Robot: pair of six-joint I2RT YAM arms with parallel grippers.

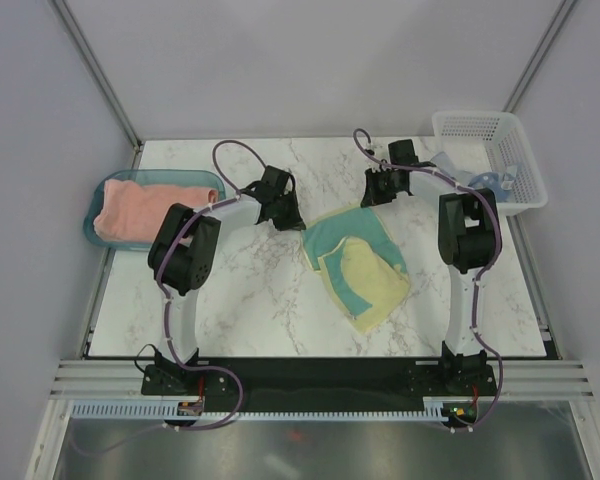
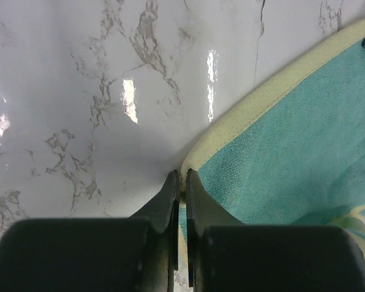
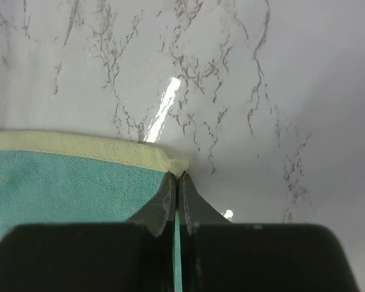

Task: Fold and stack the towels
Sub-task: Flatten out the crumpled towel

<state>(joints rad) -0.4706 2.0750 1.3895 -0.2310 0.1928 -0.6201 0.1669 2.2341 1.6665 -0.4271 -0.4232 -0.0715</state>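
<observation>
A pale yellow towel with teal patches (image 1: 358,262) lies crumpled on the marble table, mid-right. My left gripper (image 1: 292,222) is at its far left corner, shut on that corner; in the left wrist view the yellow hem (image 2: 231,128) runs into the pinched jaws of the left gripper (image 2: 180,179). My right gripper (image 1: 368,200) is shut on the far right corner, and the right wrist view shows the towel's yellow edge (image 3: 79,146) ending between the tips of the right gripper (image 3: 177,177). A folded salmon-pink towel (image 1: 140,210) lies in the teal tray (image 1: 95,190). A light blue towel (image 1: 488,178) sits in the basket.
The white mesh basket (image 1: 525,165) stands at the table's far right corner. The translucent teal tray sits at the left edge. Grey walls close in the table on three sides. Both arm bases are bolted at the near edge.
</observation>
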